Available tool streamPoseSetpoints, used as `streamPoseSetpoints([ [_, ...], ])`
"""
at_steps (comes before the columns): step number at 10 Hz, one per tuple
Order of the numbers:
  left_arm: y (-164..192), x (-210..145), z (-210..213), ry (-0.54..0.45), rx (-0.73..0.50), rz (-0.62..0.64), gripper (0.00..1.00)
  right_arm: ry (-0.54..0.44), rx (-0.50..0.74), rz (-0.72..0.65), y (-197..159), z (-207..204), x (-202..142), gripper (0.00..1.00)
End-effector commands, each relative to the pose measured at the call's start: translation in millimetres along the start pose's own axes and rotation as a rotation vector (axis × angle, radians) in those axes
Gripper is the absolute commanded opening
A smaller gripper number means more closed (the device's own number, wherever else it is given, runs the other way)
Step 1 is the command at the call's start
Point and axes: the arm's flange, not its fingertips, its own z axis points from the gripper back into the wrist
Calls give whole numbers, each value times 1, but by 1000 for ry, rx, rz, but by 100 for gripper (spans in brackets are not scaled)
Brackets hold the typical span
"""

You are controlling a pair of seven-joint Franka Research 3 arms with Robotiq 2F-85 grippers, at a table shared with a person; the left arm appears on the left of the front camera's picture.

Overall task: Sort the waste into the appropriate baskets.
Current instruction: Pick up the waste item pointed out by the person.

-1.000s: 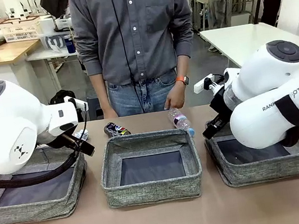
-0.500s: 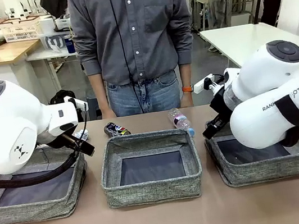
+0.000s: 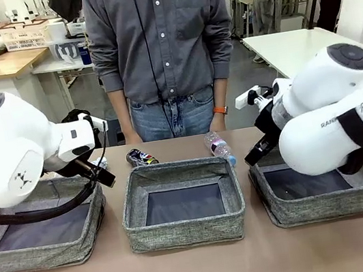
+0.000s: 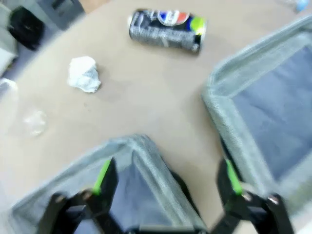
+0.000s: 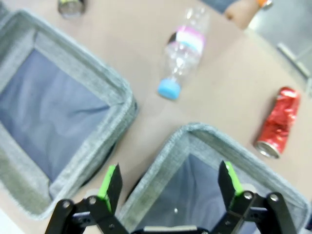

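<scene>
- My right pincer point(image 5: 169, 174) stands wide with nothing between its green pads. It hangs over the far left corner of the right basket point(image 5: 204, 130), low in the middle of the right wrist view.
- The clear plastic bottle point(image 5: 183, 48) lies on bare table in the upper middle of that frame, almost straight up-frame from my pads. It is past the gap between the middle basket point(image 5: 124, 105) and the right one, and touches neither.
- Its long axis runs nearly up and down the frame, blue cap toward me. My open jaws already lie across it, so I judge a forward reach will do, with little wrist turn.
- The crushed red can point(image 5: 278, 122) lies at the right edge, off to the side.
- My left pincer point(image 4: 166, 170) is just as wide and empty. The crushed dark patterned can point(image 4: 167, 30) lies at the top centre of the left wrist view, long axis across the frame, and the white paper wad point(image 4: 84, 74) is at the upper left.
- The bottle is nearer my right arm, I judge.
</scene>
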Motion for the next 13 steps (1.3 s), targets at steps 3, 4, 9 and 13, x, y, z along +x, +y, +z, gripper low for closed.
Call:
streamPoseSetpoints([
  [3, -91, -14, 197, -184, 68, -139, 100, -141, -249, 29, 33, 195, -32, 100],
  [4, -48, 16, 110, -29, 27, -39, 100, -88, -34, -3, -1, 110, 19, 100],
  [9, -39, -3, 172, 64, -452, -103, 100, -67, 232, -194, -5, 173, 7, 100],
  [13, 56, -59, 148, -164, -1057, 58, 100, -62, 903, -491, -38, 163, -10, 100],
])
